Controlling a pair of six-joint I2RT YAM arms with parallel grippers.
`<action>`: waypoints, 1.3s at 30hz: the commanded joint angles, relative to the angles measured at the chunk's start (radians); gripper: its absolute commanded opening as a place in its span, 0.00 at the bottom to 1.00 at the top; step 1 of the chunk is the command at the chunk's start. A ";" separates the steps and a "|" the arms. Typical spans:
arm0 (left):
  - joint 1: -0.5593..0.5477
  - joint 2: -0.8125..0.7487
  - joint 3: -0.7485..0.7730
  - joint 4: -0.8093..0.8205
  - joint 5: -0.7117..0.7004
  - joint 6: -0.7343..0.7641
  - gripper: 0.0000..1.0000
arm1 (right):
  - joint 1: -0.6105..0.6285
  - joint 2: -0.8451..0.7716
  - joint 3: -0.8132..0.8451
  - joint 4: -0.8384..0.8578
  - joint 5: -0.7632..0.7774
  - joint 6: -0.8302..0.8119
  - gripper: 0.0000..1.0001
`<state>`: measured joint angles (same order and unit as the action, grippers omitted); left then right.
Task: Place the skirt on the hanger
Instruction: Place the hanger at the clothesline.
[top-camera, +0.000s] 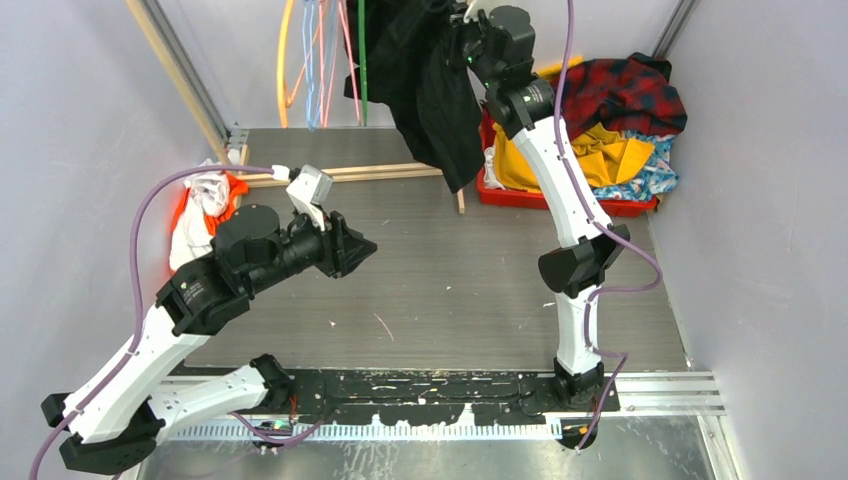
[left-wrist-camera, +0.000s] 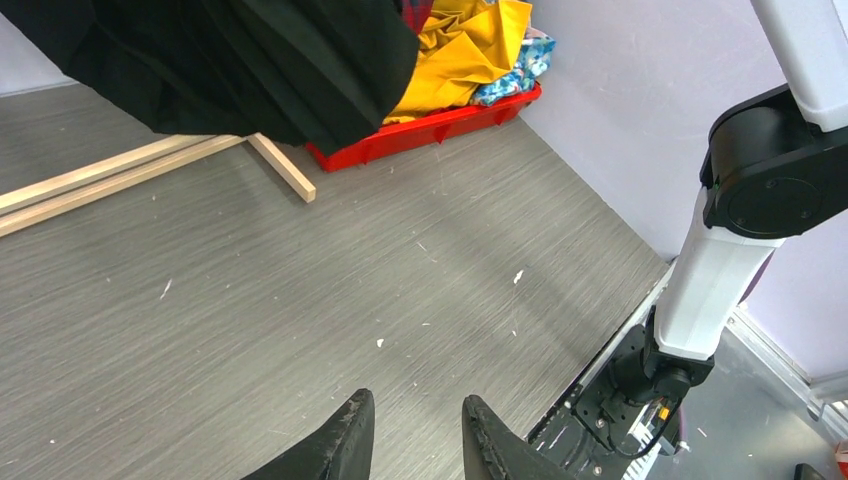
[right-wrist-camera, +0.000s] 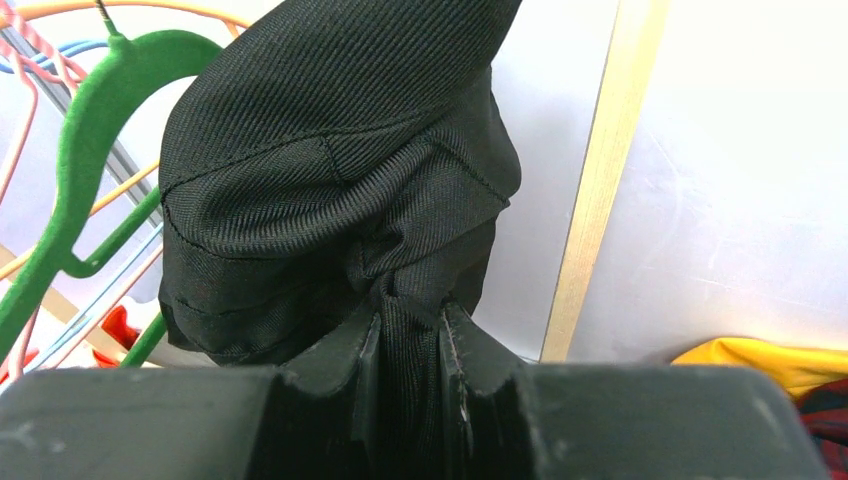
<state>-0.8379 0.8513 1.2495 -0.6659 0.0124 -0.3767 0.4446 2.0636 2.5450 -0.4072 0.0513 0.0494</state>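
Observation:
A garment (top-camera: 655, 172), blue with flowers, lies at the right end of the red bin (top-camera: 560, 200); a patch of it shows in the left wrist view too. My right gripper (top-camera: 462, 40) is raised at the back and is shut on the big black skirt (top-camera: 435, 90) that hangs down from it. Bunched black cloth (right-wrist-camera: 330, 180) sits between its jaws (right-wrist-camera: 410, 325). A green hanger (right-wrist-camera: 90, 120) hangs just left of that cloth. My left gripper (top-camera: 360, 248) hovers over the table's middle-left, open (left-wrist-camera: 415, 415) with nothing between its fingers.
Yellow (top-camera: 600, 155) and red plaid (top-camera: 625, 95) garments fill the bin. Orange, blue and pink hangers (top-camera: 310, 60) hang at the back. A wooden frame bar (top-camera: 340, 173) lies across the table. A white and orange garment (top-camera: 205, 200) sits at the left wall.

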 joint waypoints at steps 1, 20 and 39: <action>-0.004 0.006 0.038 0.027 0.020 0.021 0.37 | -0.012 -0.039 -0.026 0.289 0.016 0.068 0.01; -0.004 0.035 0.042 0.029 0.062 -0.003 0.33 | -0.012 0.044 -0.073 0.551 0.030 0.289 0.01; -0.003 0.061 0.034 0.047 0.106 -0.022 0.31 | -0.013 0.167 -0.026 0.783 -0.008 0.476 0.01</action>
<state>-0.8379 0.9104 1.2545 -0.6640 0.0963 -0.3901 0.4412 2.2307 2.4180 0.1867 -0.0063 0.4603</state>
